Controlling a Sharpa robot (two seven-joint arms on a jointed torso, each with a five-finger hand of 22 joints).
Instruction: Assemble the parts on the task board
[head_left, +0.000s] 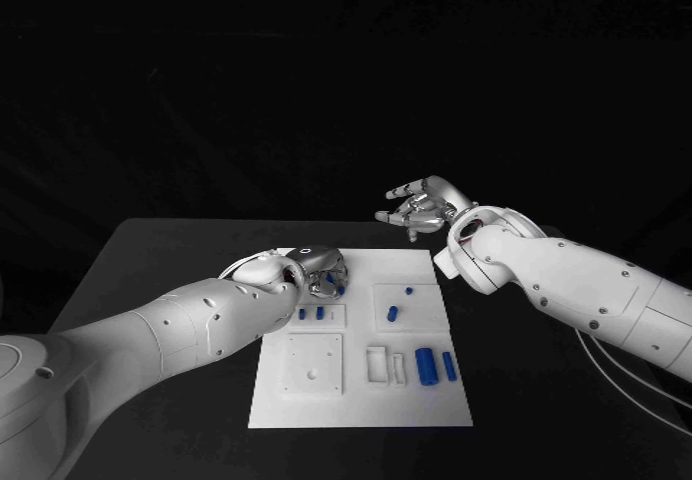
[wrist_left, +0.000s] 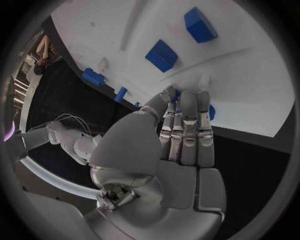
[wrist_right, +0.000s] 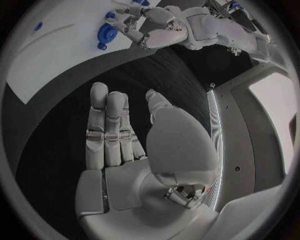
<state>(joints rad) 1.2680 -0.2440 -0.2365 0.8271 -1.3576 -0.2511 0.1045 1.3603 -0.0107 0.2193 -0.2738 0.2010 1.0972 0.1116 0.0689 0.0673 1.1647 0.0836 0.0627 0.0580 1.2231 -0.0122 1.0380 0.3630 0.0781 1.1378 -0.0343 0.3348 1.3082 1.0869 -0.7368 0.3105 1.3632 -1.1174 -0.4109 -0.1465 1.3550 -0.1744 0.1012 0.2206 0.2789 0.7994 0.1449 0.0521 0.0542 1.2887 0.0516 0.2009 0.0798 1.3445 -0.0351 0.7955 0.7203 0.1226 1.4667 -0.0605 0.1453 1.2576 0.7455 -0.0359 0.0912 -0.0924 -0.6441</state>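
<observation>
Black tabletop (head_left: 159, 260), matte, with the white task board (head_left: 361, 405) lying square in its middle. Bare black margins along the board's left and right sides, a narrower strip beyond its far edge. Dark room behind, nothing discernible past the tabletop's far edge.

Reaching in low over the board's far left corner: left hand (head_left: 307, 270), fingertips (wrist_left: 187, 100) laid side by side and held just above the white surface. Just beside them, a round blue part (wrist_right: 105, 35); cannot tell whether gripped or merely touched.

Raised above the tabletop beyond the board's far right corner, well apart from the board: right hand (head_left: 423, 208), fingers loosely parted, thumb out to the side, palm bare, nothing in it.

On the board's right half, a thick blue cylinder (head_left: 426, 364) lying flat with a slimmer blue bar (head_left: 450, 366) just beside it near the right edge. Farther back, two small blue pegs (head_left: 310, 313) close together in the left recess, and another blue peg (head_left: 391, 314) in the right recess.
</observation>
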